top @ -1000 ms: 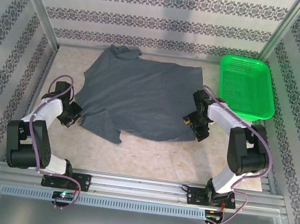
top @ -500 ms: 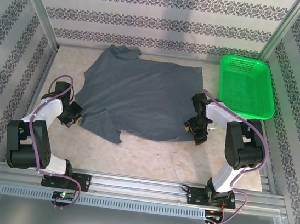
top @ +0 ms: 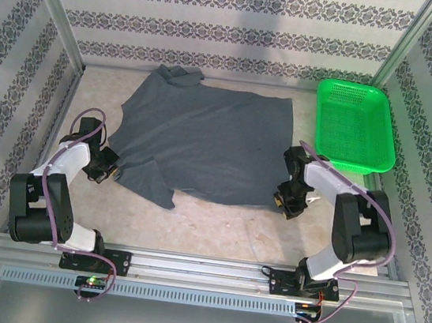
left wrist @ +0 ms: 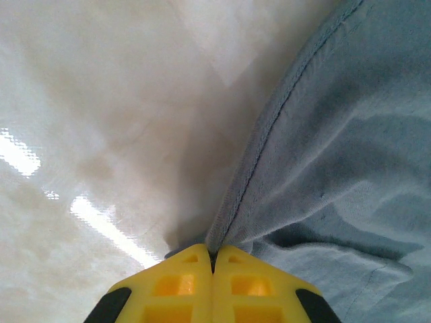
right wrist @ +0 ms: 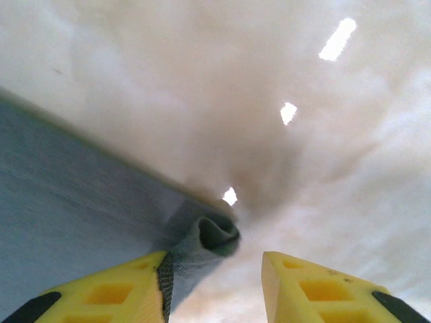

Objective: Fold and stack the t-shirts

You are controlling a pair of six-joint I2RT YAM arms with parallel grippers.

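The right gripper (top: 289, 201) had slid toward the near edge of the table (top: 215, 225) since a second before, from the cloth's right side down to its near right corner. The left arm had not shifted. In the right wrist view its yellow fingers (right wrist: 303, 282) stood well apart. A curled bit of hem touched the inner face of one finger, and nothing was pinched between them. Its forearm ran back over a bent elbow to the base at the near right. The left gripper (left wrist: 213, 259) was clamped tight on the hem of the dark grey t-shirt (top: 203, 140) at its near left edge, with the arm folded low. The t-shirt lay spread across the middle of the table. A green basket (top: 356, 124) sat to its right at the far side, not touching it.
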